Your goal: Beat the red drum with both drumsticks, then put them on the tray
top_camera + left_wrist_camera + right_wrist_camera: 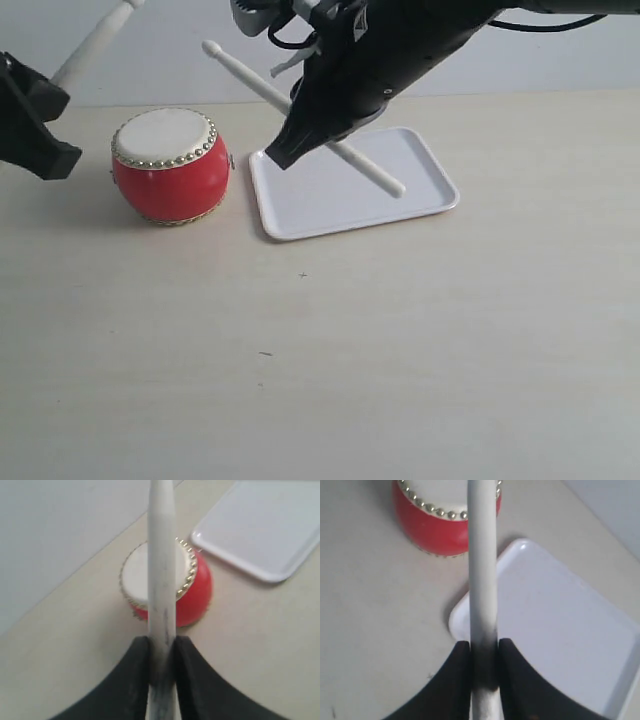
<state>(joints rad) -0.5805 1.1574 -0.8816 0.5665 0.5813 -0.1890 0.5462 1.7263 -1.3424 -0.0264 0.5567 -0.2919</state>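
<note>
1. Closest to the exterior camera lies the pale tabletop (420, 380), marked by a few tiny dark specks.
2. Farther back, the red drum (170, 175) stands upright on the table, cream skin up and gold studs round the rim. The tray (425, 175) lies flat just beside it on the right, with a narrow strip of table between them.
3. On my left wrist feed, the left gripper (161, 655) has both black fingers pressed against the left drumstick (161, 570), pinching it. The stick runs straight across the feed and covers the middle of the drum skin, so I cannot see that part.
4. From the exterior camera, the left drumstick slants up from the gripper at the picture's left edge and leaves it at the top. It is apart from the drum.
5. On the right wrist feed, the right gripper (484, 655) likewise pinches the right drumstick (482, 555). The stick crosses in front of the tray's corner and the drum's red side.
6. In the exterior view, the black right arm (400, 50) reaches in from the upper right and hangs over the tray, blocking my sight of the stick's middle and part of the tray's far rim. The rounded tip pokes out in the air toward the drum's side. The butt end shows over the tray, and I cannot tell whether it touches.
7. Behind everything is a plain pale wall (560, 60).
</note>
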